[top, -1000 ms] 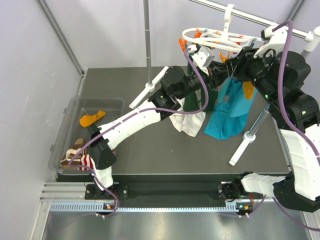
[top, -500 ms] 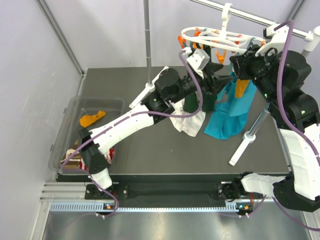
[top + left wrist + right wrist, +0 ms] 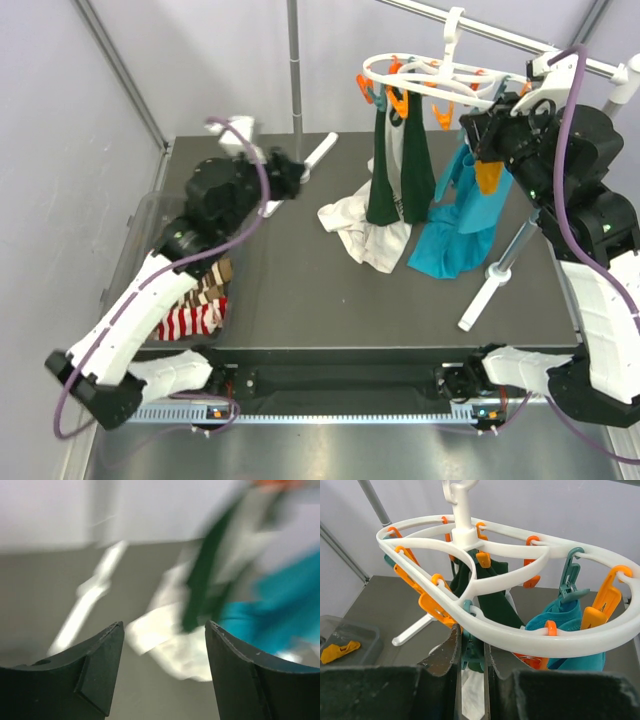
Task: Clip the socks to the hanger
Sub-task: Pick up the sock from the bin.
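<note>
Hanger (image 3: 512, 637) near right gripper (image 3: 472, 647), nearly closed, hold unclear; left gripper (image 3: 163, 630) wide open, empty.

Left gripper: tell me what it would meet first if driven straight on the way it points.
The left gripper, open, would probably meet the white-and-green sock hanging from the hanger; blur leaves depth unclear.

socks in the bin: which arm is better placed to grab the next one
Left. The left gripper is open and empty, its arm over the bin of socks; the right gripper is up at the hanger.
</note>
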Controlling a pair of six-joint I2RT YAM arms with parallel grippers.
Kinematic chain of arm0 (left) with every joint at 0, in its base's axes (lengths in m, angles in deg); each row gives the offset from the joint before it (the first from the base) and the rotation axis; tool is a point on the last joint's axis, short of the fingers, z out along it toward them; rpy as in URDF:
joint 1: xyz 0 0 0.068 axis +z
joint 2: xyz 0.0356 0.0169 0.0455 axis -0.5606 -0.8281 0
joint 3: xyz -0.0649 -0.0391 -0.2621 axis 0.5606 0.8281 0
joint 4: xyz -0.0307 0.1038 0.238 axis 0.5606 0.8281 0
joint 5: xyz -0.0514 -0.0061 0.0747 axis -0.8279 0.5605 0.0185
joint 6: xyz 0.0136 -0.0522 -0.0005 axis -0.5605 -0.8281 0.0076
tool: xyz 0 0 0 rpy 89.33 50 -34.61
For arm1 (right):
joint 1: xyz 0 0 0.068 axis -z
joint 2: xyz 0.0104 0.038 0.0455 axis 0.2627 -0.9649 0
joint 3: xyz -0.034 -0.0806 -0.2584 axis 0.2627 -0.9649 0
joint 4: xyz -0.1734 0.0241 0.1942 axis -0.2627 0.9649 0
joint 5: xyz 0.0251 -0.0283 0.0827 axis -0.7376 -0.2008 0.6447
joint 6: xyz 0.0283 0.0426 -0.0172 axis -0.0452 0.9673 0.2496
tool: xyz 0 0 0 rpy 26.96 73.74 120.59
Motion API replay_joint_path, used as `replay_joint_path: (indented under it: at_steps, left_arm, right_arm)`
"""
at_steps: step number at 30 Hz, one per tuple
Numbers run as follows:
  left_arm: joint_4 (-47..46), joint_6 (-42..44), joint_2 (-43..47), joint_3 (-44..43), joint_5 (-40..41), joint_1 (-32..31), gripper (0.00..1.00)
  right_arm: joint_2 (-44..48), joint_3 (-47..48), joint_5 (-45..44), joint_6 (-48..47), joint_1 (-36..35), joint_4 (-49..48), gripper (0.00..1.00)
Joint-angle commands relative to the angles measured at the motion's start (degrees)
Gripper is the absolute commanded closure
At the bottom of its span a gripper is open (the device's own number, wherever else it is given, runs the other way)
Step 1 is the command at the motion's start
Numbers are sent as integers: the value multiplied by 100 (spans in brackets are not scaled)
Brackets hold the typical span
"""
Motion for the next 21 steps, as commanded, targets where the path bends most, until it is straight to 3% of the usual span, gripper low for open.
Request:
replay_joint_path:
  at_steps: [1,4,5,8,11,15,18,21]
  left_arm:
    - [2066,-958,503,724,1038,1466,29]
    - [2430,-1064,618,1146,751,2523,27]
    - [2474,-1064,584,1216,393,3206,27]
    - [2300,-1021,400,1401,379,4054,28]
    - [1975,-941,153,1638,678,4320,28]
    - [643,-503,-162,2428,1179,4495,24]
    - [164,-142,-766,2606,1302,4697,37]
    - [172,-27,-1374,2404,1233,4794,39]
  right_arm:
    - [130,-69,137,-63,-12,-186,100]
    - [156,-113,225,-63,-12,-159,100]
    - [174,-166,252,-63,-12,-177,100]
    - [209,-245,296,-63,-12,-203,100]
    - [174,-254,383,-37,-12,-212,100]
    - [174,-254,515,-1,-12,-203,100]
    - [183,-316,577,25,-12,-265,100]
    - [183,-324,568,25,-12,-239,100]
